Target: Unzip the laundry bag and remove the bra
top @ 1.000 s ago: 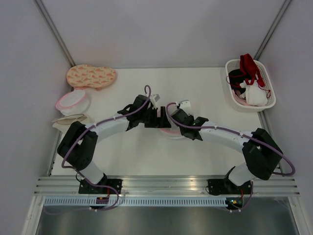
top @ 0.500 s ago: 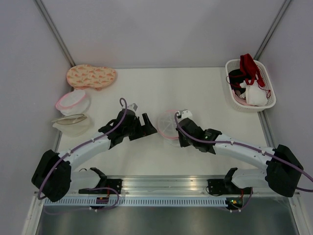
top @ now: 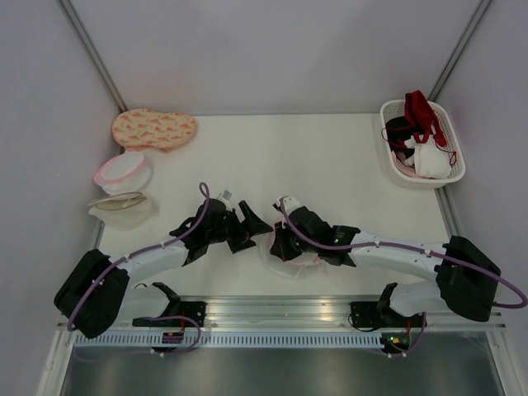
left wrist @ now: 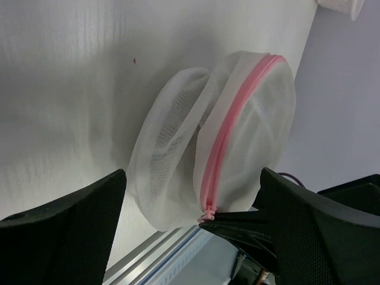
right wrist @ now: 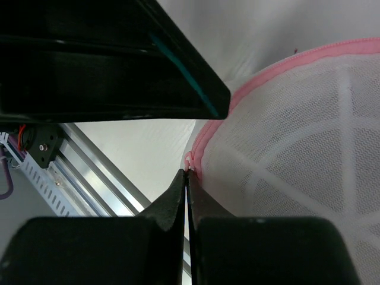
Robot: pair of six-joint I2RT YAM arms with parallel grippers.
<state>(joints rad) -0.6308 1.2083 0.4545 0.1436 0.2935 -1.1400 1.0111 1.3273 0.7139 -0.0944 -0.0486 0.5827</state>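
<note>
The laundry bag (top: 297, 261), white mesh with a pink zipper rim, stands on edge near the table's front, seen close in the left wrist view (left wrist: 249, 113) and the right wrist view (right wrist: 297, 148). My right gripper (top: 276, 244) is shut on the pink zipper pull (right wrist: 189, 159) at the end of the rim, its black fingers (left wrist: 237, 222) reaching in from below. My left gripper (top: 252, 223) is open just left of the bag, its jaws wide to either side with nothing held (left wrist: 191, 178). The bra is hidden.
A white basket (top: 450, 140) of red, black and white garments sits at the back right. At the left edge lie an orange patterned pouch (top: 154, 128), a fuller pink-rimmed mesh bag (top: 123, 172) and a beige-rimmed one (top: 120, 206). The metal rail (top: 280, 309) runs along the front.
The left gripper stayed wide open and moved towards the front edge. The right gripper, still shut, carried the bag towards the front edge.
</note>
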